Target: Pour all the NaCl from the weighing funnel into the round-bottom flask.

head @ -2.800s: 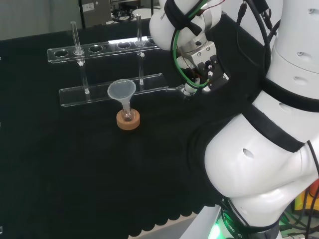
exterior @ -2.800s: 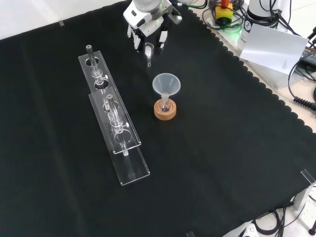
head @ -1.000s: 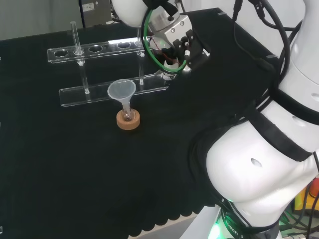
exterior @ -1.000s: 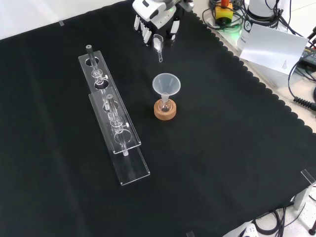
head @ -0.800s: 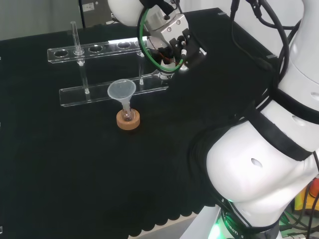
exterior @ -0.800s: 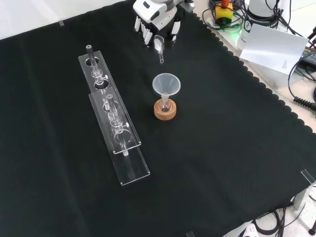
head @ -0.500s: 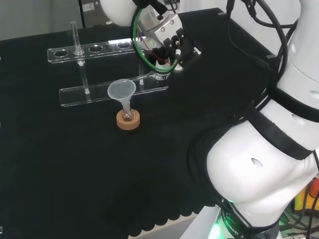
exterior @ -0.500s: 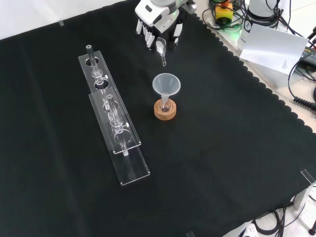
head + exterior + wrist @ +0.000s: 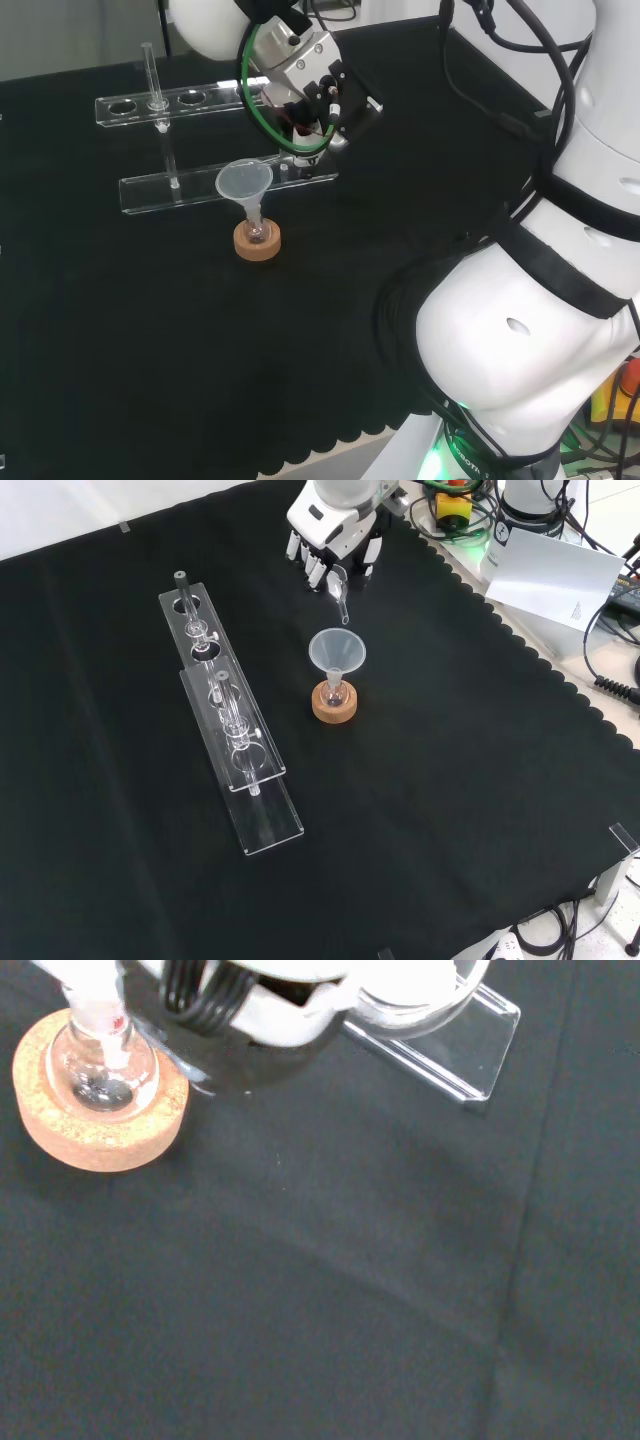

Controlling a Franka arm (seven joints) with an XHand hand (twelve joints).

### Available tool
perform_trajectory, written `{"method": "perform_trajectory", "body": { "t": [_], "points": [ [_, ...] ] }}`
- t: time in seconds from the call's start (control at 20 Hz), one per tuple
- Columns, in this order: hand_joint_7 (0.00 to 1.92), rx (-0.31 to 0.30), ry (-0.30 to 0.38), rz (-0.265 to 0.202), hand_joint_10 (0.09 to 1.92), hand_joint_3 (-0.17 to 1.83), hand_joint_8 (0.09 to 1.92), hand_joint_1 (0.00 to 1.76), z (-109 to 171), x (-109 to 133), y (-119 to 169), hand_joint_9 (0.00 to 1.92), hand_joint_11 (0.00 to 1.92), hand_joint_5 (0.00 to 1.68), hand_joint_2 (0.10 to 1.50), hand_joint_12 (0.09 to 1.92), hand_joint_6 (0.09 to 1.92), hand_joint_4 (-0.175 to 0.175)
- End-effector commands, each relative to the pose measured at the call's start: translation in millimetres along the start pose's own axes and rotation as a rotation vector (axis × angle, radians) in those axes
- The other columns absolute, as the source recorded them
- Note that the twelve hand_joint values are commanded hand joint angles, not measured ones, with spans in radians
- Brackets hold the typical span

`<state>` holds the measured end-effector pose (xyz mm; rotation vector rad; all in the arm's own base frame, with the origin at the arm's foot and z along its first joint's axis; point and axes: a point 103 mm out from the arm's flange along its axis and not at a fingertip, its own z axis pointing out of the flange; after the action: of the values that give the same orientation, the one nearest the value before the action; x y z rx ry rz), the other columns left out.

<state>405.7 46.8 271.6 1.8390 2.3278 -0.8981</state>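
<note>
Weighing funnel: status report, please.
Robot hand shut on weighing funnel, spout down, just short of the plastic funnel. Round-bottom flask upright on cork ring. Path clear; test tube rack off to the side.

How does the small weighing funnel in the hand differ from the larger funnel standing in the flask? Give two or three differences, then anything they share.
The weighing funnel is small and narrow; the larger funnel is a wide cone. The weighing funnel is held in the air by the hand, tilted; the larger funnel stands upright in the flask on its cork ring. Both are clear, with their spouts pointing down.
</note>
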Motion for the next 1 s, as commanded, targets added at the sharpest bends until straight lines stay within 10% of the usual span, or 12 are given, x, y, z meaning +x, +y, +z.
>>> {"method": "perform_trajectory", "body": {
  "t": [0.05,1.0],
  "points": [
    [1.2,0.011,-0.026,0.008,0.15,0.09,0.67,1.29,-2,2,-1,1.38,1.01,1.16,0.98,0.94,0.71,-0.175],
    [1.21,0.036,-0.15,0.031,0.15,0.07,0.67,1.29,-12,9,12,1.39,1.02,1.16,0.99,0.94,0.71,-0.175]
  ]
}}
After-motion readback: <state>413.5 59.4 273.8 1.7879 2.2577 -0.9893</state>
